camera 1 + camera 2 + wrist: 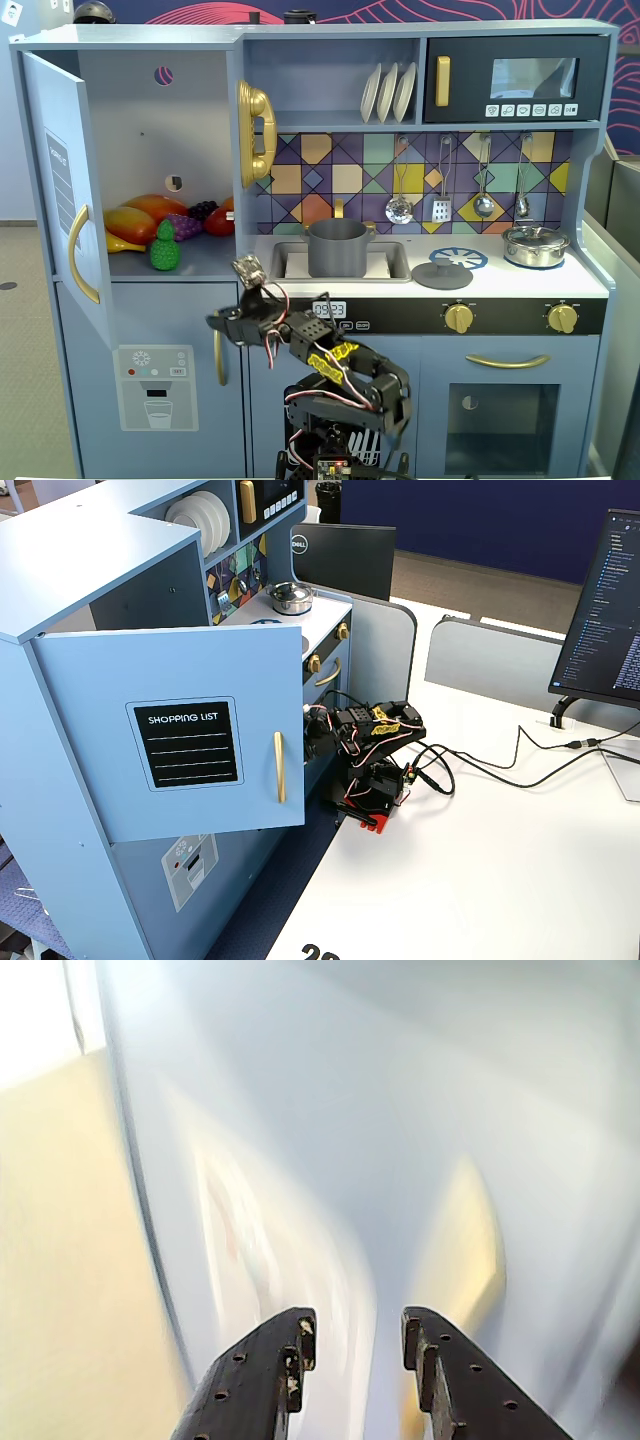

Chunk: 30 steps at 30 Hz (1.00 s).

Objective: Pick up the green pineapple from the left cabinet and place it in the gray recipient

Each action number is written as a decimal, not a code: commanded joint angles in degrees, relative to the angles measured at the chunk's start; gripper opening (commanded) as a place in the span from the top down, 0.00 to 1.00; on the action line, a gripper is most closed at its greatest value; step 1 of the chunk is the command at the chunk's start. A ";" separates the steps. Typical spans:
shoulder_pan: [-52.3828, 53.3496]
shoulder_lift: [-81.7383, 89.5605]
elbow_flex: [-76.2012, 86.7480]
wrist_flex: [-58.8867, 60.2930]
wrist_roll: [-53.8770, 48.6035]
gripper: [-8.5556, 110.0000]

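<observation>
The green pineapple [165, 245] stands upright at the front of the left cabinet's shelf [200, 262], whose door [60, 190] is swung open. The same door, with its shopping list, shows in the other fixed view [180, 730]. The gray recipient [337, 248] sits in the sink to the right. My gripper [218, 324] is low in front of the kitchen, below the shelf and to the right of the pineapple. In the wrist view my gripper [357, 1335] is open and empty, facing a blurred blue-gray panel. Pineapple and recipient do not show there.
Mango [130, 225], purple grapes [186, 226] and red fruit [220, 221] lie behind the pineapple. A gray lid [442, 275] and a shiny silver pot [535, 245] sit on the counter. A gold handle [219, 355] hangs beside my gripper. Cables [480, 765] and a monitor [600, 600] are on the white desk.
</observation>
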 commanded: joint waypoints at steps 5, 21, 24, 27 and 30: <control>-1.41 -12.92 -14.41 -11.60 10.63 0.76; 1.85 -42.10 -36.39 -22.59 4.75 0.62; 3.08 -47.29 -39.46 -25.05 3.87 0.61; 3.87 -52.29 -42.10 -28.48 3.96 0.60; 4.75 -56.07 -45.00 -29.62 4.83 0.60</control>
